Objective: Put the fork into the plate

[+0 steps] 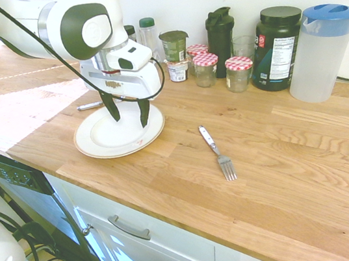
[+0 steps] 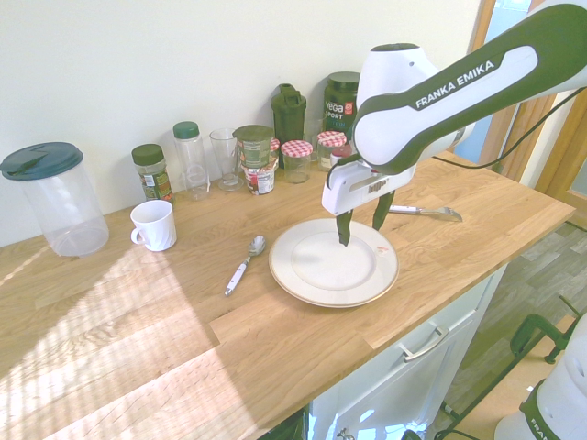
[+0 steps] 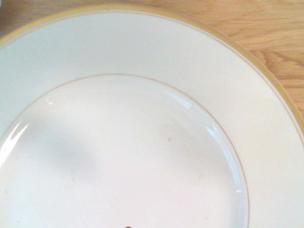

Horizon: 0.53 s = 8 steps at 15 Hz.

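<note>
The fork lies midway between the worktop's long edges, still to be grasped and plated; the gripper's fingers are parted, empty.

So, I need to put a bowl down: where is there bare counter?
One patch lies between the fork and the blue-lidded pitcher; another is in front of the white mug, left of the spoon in the second exterior view. It's crowded along the wall, among the checked-lid jars, and around the plate, under the hand.
</note>
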Available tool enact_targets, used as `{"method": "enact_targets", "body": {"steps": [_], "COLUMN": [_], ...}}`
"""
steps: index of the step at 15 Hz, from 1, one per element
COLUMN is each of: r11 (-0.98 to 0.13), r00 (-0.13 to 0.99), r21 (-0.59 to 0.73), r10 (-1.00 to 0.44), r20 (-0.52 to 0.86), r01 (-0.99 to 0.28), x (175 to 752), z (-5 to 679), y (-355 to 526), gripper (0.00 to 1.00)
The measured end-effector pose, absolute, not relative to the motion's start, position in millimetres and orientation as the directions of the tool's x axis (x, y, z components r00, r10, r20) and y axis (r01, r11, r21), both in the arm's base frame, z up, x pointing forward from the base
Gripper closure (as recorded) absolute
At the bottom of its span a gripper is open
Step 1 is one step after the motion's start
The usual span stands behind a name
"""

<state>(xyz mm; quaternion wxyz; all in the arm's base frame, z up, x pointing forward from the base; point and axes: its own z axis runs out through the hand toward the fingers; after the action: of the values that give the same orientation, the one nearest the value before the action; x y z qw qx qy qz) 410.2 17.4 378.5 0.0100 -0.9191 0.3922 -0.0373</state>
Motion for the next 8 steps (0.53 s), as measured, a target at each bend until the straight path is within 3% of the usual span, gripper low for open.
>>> {"method": "enact_targets", "body": {"steps": [5,8], "r11": [-0.669,-0.68], "r00": [0.666,0.675], "r21": [-0.055,-0.08], "r10": [-0.743,-0.733], "r20": [0.06,0.09], "r01": [-0.741,-0.728], "x": [410.0,381.3], "z": [380.5,395.2], "y": [3.0,-26.5], "gripper": [0.0,0.0]}}
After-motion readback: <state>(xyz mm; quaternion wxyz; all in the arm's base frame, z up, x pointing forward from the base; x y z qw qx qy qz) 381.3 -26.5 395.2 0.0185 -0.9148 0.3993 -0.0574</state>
